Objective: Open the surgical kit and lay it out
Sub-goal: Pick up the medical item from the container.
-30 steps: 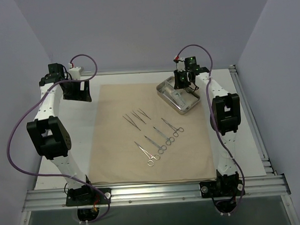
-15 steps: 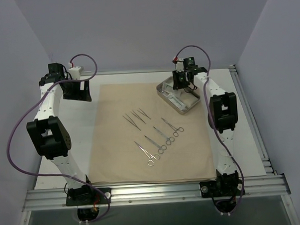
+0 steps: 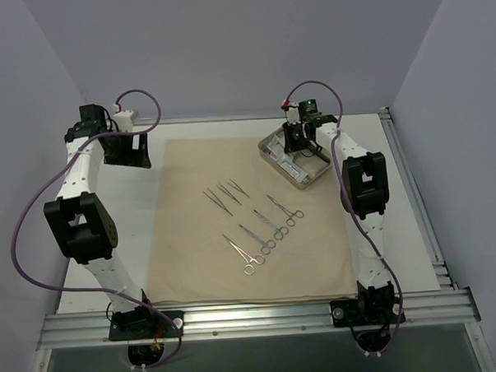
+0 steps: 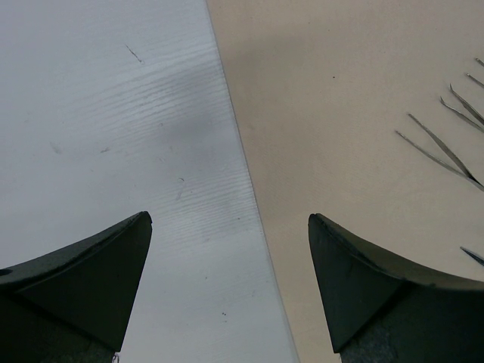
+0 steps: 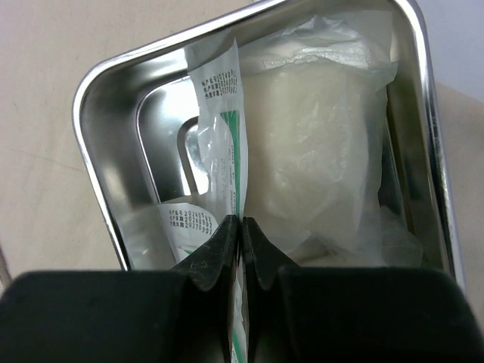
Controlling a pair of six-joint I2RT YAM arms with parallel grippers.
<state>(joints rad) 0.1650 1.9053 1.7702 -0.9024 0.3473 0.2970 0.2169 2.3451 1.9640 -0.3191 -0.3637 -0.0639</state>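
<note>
Right claw [image 5: 242, 227]: I have it pinched tight on the thin edge of the clear packet [image 5: 218, 106].
Where: the packet stands just past the claw tips, in the steel tray [image 5: 82, 121], beside the gauze bag [image 5: 318, 144].
Left claw [image 4: 229, 221]: wide apart, holding nothing, with the cloth [image 4: 363, 113] edge below it.
Risk: I think the slick packet may slip out, since my pinch is tiny.

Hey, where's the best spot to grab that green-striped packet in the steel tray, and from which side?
Pinch its raised thin edge from above. The green-striped packet leans up beside the bulky clear bag in the steel tray, so that edge looks freest. The right gripper is shut on it.
</note>
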